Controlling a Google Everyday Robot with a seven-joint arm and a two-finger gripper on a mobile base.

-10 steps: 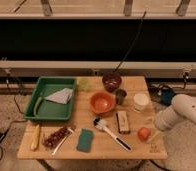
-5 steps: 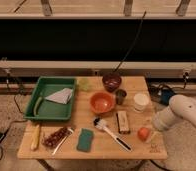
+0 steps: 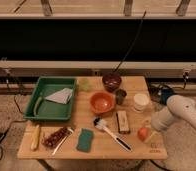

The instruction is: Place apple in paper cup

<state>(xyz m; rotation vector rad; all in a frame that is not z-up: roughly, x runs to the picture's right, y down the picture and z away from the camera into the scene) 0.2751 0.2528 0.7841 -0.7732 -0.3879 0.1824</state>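
Apple (image 3: 142,133) — small, round, orange-red, smooth-skinned — sits near the front right corner of the wooden table (image 3: 106,151), just right of a brown block (image 3: 122,121). Gripper (image 3: 149,130) at the end of the white arm (image 3: 181,112) is low at the apple's right side, touching or nearly so — its fingers are apart, not shut together, but how wide, and whether it is closing on the fruit, cannot be told. Behind the apple, apart from it, stands the paper cup (image 3: 140,101), short, white, upright, pale inside, beside a dark metal cup (image 3: 121,96) and an orange bowl (image 3: 102,102).
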